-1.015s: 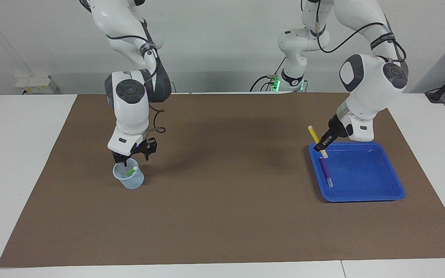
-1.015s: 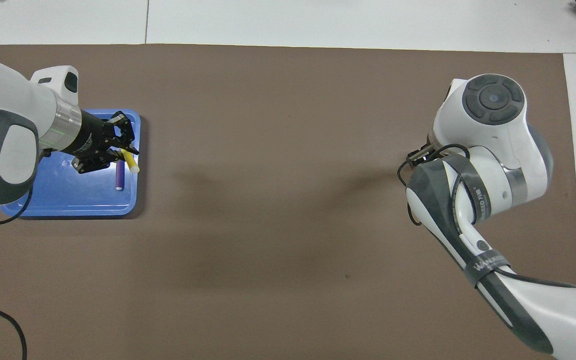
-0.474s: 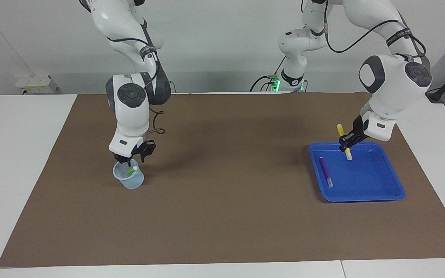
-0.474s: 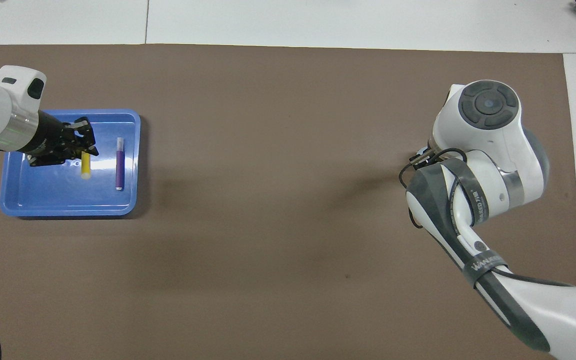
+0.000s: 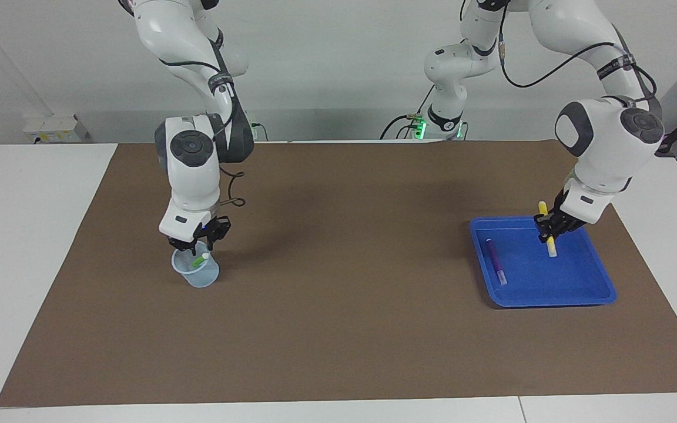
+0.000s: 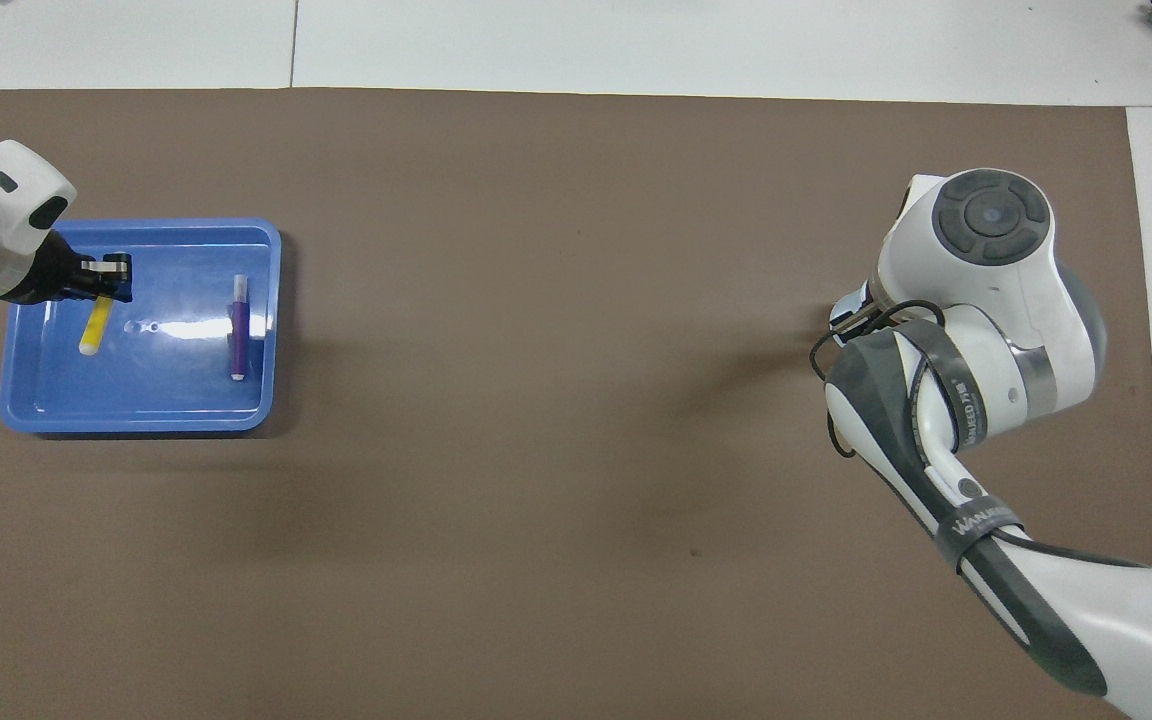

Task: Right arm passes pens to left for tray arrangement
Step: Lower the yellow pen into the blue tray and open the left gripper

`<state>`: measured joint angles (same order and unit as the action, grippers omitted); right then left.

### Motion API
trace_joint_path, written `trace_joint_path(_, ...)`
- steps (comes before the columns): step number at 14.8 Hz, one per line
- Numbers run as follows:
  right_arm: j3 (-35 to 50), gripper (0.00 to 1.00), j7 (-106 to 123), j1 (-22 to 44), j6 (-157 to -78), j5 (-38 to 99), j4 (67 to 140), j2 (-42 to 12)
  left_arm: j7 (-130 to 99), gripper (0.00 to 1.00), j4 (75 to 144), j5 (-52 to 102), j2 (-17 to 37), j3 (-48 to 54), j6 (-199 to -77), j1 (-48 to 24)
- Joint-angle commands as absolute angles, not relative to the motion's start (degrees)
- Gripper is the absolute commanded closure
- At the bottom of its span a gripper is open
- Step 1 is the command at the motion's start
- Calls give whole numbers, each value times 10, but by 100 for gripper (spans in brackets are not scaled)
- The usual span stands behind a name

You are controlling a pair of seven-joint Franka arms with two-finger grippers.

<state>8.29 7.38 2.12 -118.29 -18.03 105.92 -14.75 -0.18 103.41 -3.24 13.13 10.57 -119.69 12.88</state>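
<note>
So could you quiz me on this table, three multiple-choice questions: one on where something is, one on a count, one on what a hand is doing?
1. Where is the green pen?
A. in the tray
B. in the clear cup
C. on the mat

2. How many pens lie flat in the tray?
A. none
B. one
C. three

3. What is the left gripper doing?
A. holding the yellow pen
B. hanging empty over the mat
C. holding the cup

Key: 1 B, it leans inside the cup under the right gripper. 2 B, only the purple pen lies there. 3 A, its fingers are shut on the yellow pen over the tray.
</note>
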Motion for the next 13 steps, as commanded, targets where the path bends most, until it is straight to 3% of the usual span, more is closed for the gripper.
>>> trace_joint_path(1,86,57,78,19,-1197,-192,1063,-144,28,100,1042,-45,160,110,-1243,144)
trace_joint_path(8,86,56,53,15,-1221,-183,1063,-146,36,100,1047,-44,212,112,-1306,141)
trace_joint_path(13,87,60,52,14,-1223,-182,1059,-146,27,100,1080,-43,214,112,-1352,145)
